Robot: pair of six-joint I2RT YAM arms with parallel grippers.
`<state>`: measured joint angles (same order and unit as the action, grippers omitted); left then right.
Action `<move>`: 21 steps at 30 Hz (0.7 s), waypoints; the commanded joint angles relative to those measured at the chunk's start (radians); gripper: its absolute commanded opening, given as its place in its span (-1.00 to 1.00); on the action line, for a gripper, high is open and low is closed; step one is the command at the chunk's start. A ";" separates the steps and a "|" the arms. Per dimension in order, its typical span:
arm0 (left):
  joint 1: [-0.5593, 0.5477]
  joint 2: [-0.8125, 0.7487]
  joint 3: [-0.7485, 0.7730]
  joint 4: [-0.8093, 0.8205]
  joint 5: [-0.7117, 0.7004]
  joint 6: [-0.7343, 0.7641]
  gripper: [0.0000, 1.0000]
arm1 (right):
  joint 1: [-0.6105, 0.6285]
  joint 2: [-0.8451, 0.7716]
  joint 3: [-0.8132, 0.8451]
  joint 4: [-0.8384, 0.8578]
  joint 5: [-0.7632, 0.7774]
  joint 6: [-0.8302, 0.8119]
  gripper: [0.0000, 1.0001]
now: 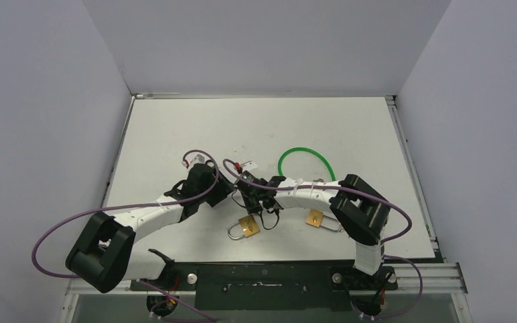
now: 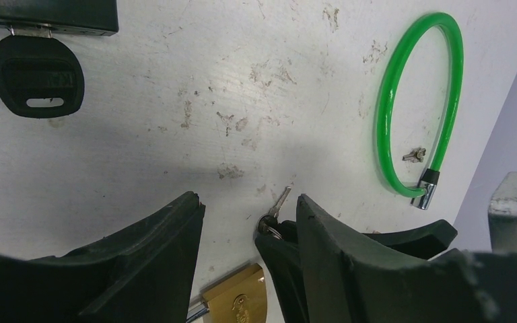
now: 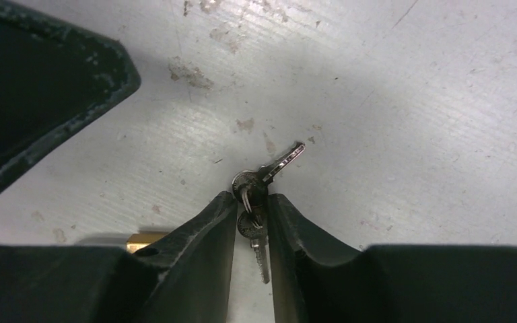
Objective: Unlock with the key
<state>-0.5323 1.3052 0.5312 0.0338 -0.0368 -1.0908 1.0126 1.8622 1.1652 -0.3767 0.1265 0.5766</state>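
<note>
White laminate table [image 1: 175, 134], scuffed and stained, with locks laid out before two arms.
The left gripper [image 2: 249, 202] stood half open, its matt black fingers apart with nothing between them. The right gripper [image 3: 251, 198], near the table's centre, was closing on the key bunch [image 3: 246, 183]. A glossy green cable lock [image 2: 382, 128] curved in a loop just right of centre. The left brass padlock [image 1: 248, 225] lay loose just nearside of both grippers, and the right brass padlock [image 1: 315, 219] lay beside it; both were blocky, with steel shackles. The keys were thin, smooth steel on a small ring, with one blade jutting slantwise past the fingertips and another lying on the table. Probable hazards: the blade could swivel on its ring and miss the keyway, and the unheld padlock could skate across the slick laminate when pushed.
</note>
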 commanded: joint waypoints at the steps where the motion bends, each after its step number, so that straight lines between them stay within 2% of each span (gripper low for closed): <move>1: 0.011 -0.033 -0.002 0.005 0.006 0.009 0.01 | 0.015 0.030 0.055 -0.051 0.082 -0.033 -0.57; 8: 0.020 -0.040 -0.002 0.002 0.017 0.002 0.01 | 0.029 0.029 0.060 -0.047 0.152 -0.059 -1.00; 13: 0.023 -0.053 0.000 0.008 0.037 -0.010 0.03 | 0.029 -0.062 -0.019 0.074 0.147 -0.100 -1.00; 21: 0.025 -0.073 0.003 0.066 0.149 -0.021 0.35 | 0.029 -0.267 -0.207 0.364 0.025 -0.171 -1.00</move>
<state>-0.5148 1.2678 0.5278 0.0322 0.0414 -1.0996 1.0359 1.7180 1.0050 -0.2207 0.2085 0.4572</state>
